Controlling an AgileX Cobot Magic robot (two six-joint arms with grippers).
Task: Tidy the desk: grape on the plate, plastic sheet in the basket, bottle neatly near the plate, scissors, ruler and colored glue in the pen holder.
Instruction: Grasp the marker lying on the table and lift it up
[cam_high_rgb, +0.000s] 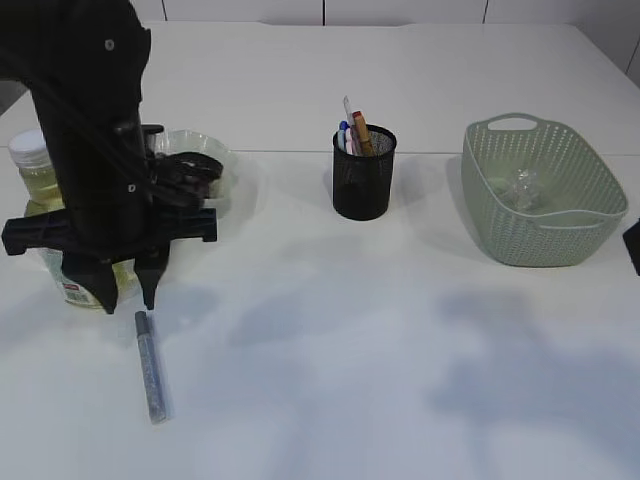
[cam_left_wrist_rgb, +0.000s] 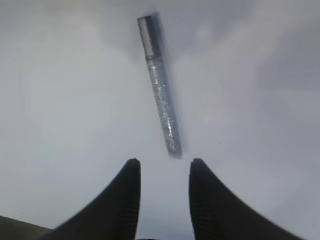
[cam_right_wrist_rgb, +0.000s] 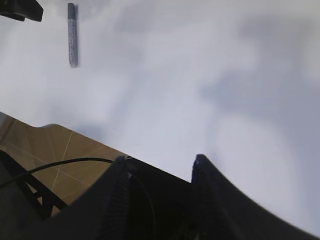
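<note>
A silver glitter glue stick (cam_high_rgb: 150, 365) lies on the white table at the front left; it also shows in the left wrist view (cam_left_wrist_rgb: 161, 90) and the right wrist view (cam_right_wrist_rgb: 72, 35). My left gripper (cam_high_rgb: 128, 300) is open and empty, pointing down just behind the glue's capped end (cam_left_wrist_rgb: 165, 162). Dark grapes (cam_high_rgb: 185, 175) lie on a clear plate (cam_high_rgb: 218, 152). A bottle (cam_high_rgb: 28, 160) of yellowish liquid stands left of the plate, partly hidden by my left arm. A crumpled plastic sheet (cam_high_rgb: 520, 187) lies in the green basket (cam_high_rgb: 545, 235). My right gripper (cam_right_wrist_rgb: 160, 159) is open and empty.
A black mesh pen holder (cam_high_rgb: 364, 180) at the back centre holds several pens and sticks; I cannot tell scissors or a ruler among them. The table's front edge and brown floor (cam_right_wrist_rgb: 60, 150) show in the right wrist view.
</note>
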